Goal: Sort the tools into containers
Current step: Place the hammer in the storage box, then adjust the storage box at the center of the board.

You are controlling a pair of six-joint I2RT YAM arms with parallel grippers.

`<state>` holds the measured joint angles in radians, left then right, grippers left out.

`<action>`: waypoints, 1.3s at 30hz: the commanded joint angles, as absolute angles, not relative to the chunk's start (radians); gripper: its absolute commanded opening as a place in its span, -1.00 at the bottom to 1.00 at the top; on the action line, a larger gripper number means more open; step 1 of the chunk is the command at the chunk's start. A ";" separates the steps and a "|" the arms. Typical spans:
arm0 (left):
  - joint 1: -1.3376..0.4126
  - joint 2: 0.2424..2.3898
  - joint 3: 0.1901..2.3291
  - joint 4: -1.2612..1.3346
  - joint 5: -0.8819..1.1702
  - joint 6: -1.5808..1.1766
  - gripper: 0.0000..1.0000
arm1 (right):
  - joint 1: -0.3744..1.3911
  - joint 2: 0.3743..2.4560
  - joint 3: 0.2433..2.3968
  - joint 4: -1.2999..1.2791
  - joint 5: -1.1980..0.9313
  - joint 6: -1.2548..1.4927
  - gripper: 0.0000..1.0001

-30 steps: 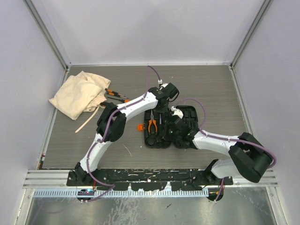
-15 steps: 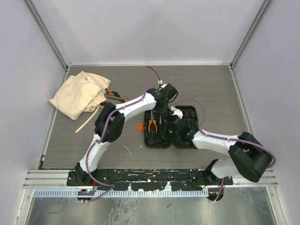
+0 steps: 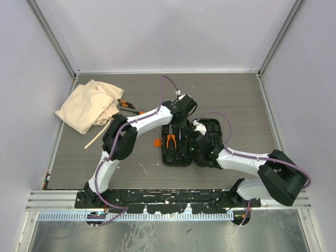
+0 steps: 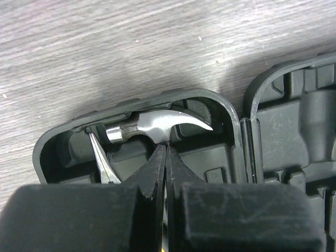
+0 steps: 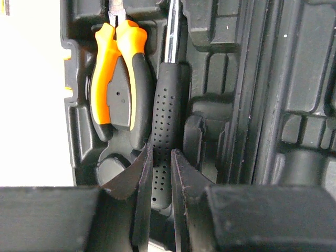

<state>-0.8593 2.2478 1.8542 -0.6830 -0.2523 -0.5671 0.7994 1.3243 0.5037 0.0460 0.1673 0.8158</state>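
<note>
At the middle of the counter point(image 3: 236, 105) lies an open black case point(image 3: 212, 128), with both arms bent over its left half. The hammer point(image 4: 157, 126) lies in that half, its steel head in the far rounded corner. Its black dimpled handle runs down a groove right beside the pliers point(image 5: 118, 79), which sit in their own pocket.

The right claw point(image 5: 160, 173) is closed on the hammer's handle, one finger on each side. The left claw point(image 4: 166, 157) is shut tight with nothing in it, its tips over the neck just under the head; whether they touch it I cannot tell.

The step looks like bedding the hammer into its moulded slot. To do that well, I judge the handle should be kept in line with the groove and lowered flat, while the shut left tips press the head end down so it does not rock up. The right fingers should let go only once the handle lies flush, and should open only a little, since the pliers are just beside them.

Loose screwdrivers point(image 3: 129, 107) wait well apart, near a cloth bag point(image 3: 88, 105).
</note>
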 commanded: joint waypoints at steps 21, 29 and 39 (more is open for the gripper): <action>-0.847 2.021 1.836 -0.768 -0.009 -0.576 -0.40 | 0.802 0.886 0.516 -0.250 0.300 0.765 -0.46; -0.778 1.868 1.705 -0.737 -0.040 -0.565 -0.31 | 0.786 0.885 0.557 -0.418 0.428 0.793 -0.39; -0.598 1.601 1.370 -0.709 -0.050 -0.519 -0.26 | 0.666 1.103 0.640 -0.404 0.311 0.626 -0.26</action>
<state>-0.6689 1.7241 1.4670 -0.7414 -0.0452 -0.5514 0.7002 1.0660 0.5926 -0.4271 0.3428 0.6979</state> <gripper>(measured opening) 0.375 0.364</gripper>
